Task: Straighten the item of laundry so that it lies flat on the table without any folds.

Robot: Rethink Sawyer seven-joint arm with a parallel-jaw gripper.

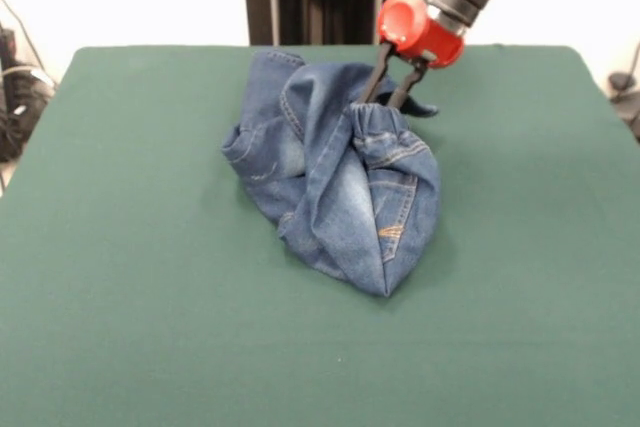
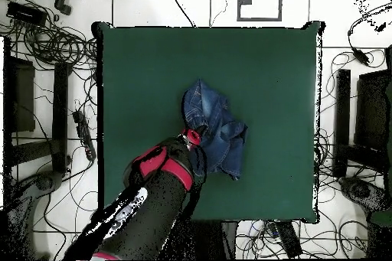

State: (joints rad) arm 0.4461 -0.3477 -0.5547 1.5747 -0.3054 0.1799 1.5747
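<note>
The blue denim jeans (image 1: 340, 177) lie crumpled in a folded heap a little behind the middle of the dark green table (image 1: 120, 247). The gathered waistband faces the robot and an orange-stitched pocket shows on the near side. My gripper (image 1: 380, 104) comes down from the top right, and its two black fingers (image 1: 372, 82) are spread open at the waistband's upper edge. In the overhead view the jeans (image 2: 218, 132) lie near the middle of the table (image 2: 153, 74), with the gripper (image 2: 191, 137) at their left edge. The fingertips are partly buried in the cloth.
The red and black arm (image 2: 157, 189) reaches in over the table's robot-side edge. Cables and dark stands (image 2: 53, 51) lie on the floor around the table. Green table top shows on all sides of the jeans.
</note>
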